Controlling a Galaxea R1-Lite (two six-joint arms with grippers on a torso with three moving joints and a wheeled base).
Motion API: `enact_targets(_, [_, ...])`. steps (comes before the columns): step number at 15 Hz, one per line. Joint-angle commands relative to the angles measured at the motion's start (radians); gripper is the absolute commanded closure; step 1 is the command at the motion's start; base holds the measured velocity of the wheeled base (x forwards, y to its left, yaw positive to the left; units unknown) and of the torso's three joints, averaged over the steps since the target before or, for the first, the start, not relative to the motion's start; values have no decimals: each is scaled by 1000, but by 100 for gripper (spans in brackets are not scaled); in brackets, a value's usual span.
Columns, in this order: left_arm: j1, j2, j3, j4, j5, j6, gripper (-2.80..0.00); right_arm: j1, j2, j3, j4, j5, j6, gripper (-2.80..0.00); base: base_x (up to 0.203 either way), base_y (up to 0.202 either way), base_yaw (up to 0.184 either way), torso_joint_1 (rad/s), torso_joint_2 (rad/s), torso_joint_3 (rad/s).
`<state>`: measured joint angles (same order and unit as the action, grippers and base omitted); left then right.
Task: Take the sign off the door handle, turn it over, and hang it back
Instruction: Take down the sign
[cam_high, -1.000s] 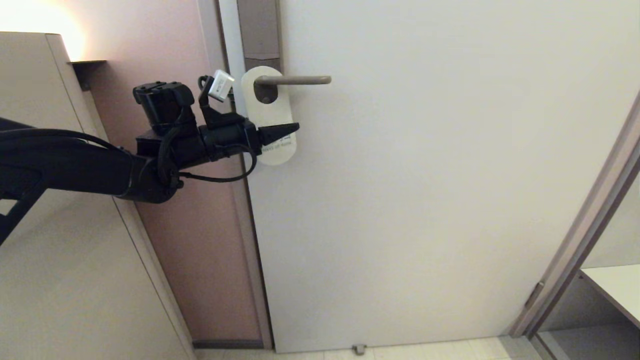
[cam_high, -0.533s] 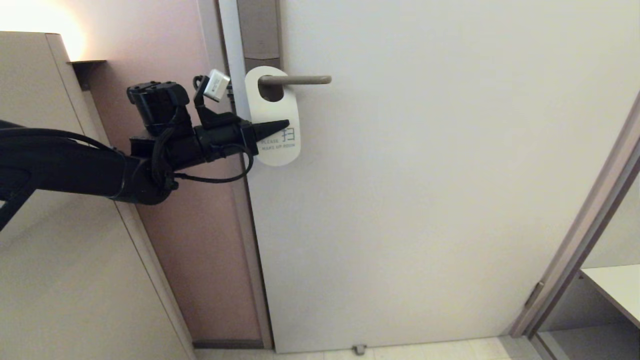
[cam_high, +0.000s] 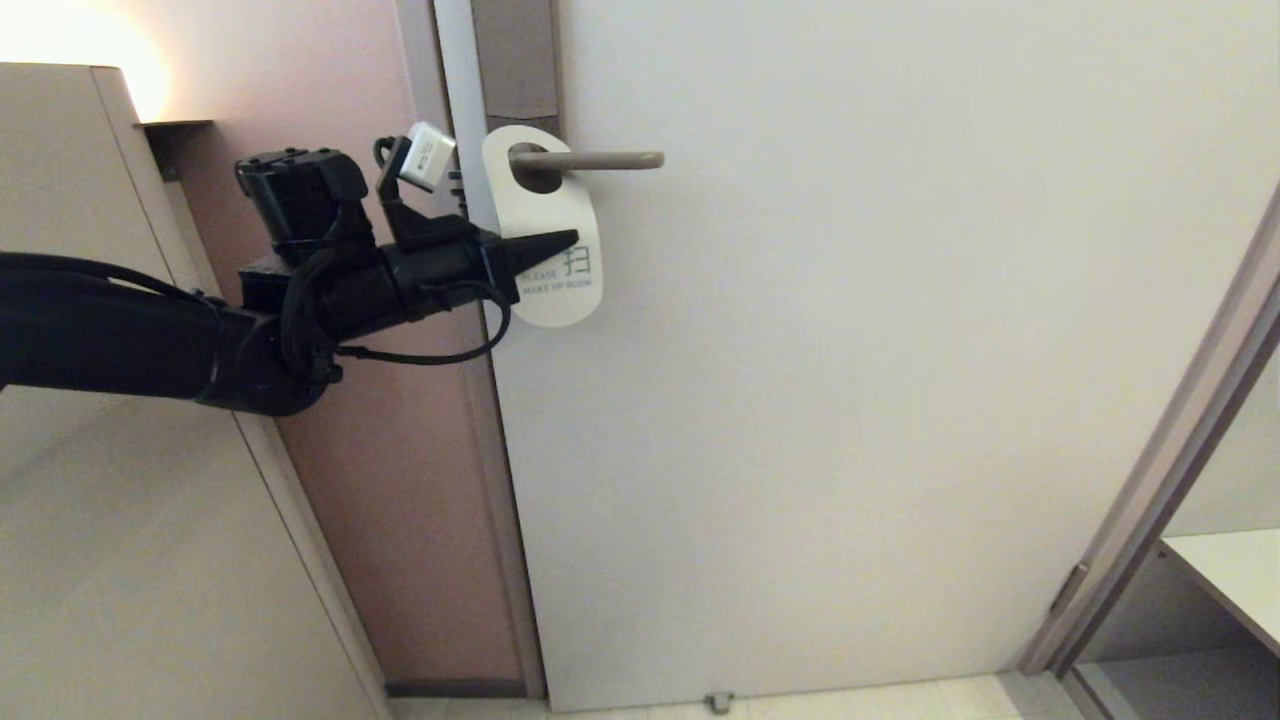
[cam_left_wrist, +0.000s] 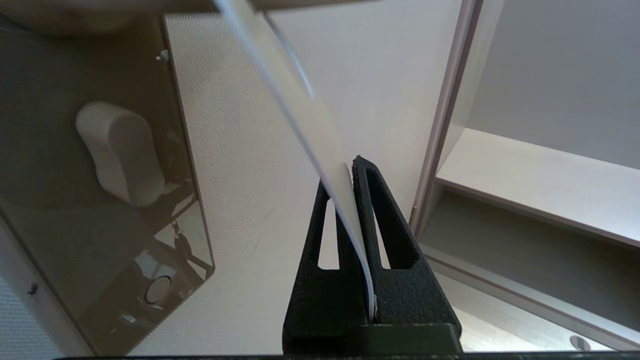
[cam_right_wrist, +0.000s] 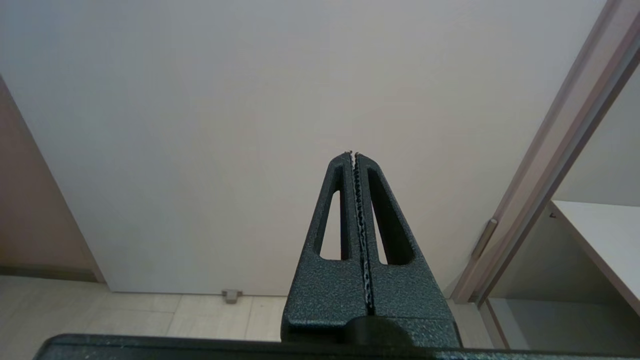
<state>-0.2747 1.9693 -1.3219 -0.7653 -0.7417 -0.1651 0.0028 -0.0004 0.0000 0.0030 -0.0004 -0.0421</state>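
The sign (cam_high: 560, 205) hangs by its oval hole on the door handle (cam_high: 600, 160), white face with blue text outward, tilted so its lower end swings right. My left gripper (cam_high: 570, 240) reaches in from the left and is shut on the sign's middle. In the left wrist view the thin white sign (cam_left_wrist: 310, 125) runs edge-on between the black fingers of the left gripper (cam_left_wrist: 345, 170). The handle's grey-brown backplate (cam_high: 515, 60) rises above the sign. My right gripper (cam_right_wrist: 353, 155) is shut on nothing and faces the lower door, out of the head view.
The pale door (cam_high: 850, 350) fills the middle. Left of it are the door frame (cam_high: 455, 90), a pink wall (cam_high: 400, 450) and a beige cabinet (cam_high: 90, 500). A shelf (cam_high: 1230, 570) stands at the lower right. A small door stop (cam_high: 717, 697) sits on the floor.
My left gripper has closed on the sign. Arm and sign have shifted slightly left and up, and the sign's printed text now shows beside the fingers.
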Motion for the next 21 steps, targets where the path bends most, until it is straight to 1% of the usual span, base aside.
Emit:
enact_targets(1, [-6, -21, 12, -6, 8, 4, 0, 0, 0, 0, 0, 0, -1, 0, 0, 0, 0, 0, 0, 0])
enact_targets(5, [-42, -26, 27, -5, 72, 13, 0, 0, 0, 0, 0, 0, -1, 0, 0, 0, 0, 0, 0, 0])
enact_targets(8, [-52, -21, 56, -2, 108, 65, 0, 0, 0, 0, 0, 0, -1, 0, 0, 0, 0, 0, 0, 0])
enact_targets(10, [-57, -18, 68, -2, 149, 87, 0, 0, 0, 0, 0, 0, -1, 0, 0, 0, 0, 0, 0, 0])
enact_targets(16, [-93, -21, 69, 3, 253, 94, 0, 0, 0, 0, 0, 0, -1, 0, 0, 0, 0, 0, 0, 0])
enact_targets(21, [-121, -22, 59, 24, 324, 108, 0, 0, 0, 0, 0, 0, -1, 0, 0, 0, 0, 0, 0, 0])
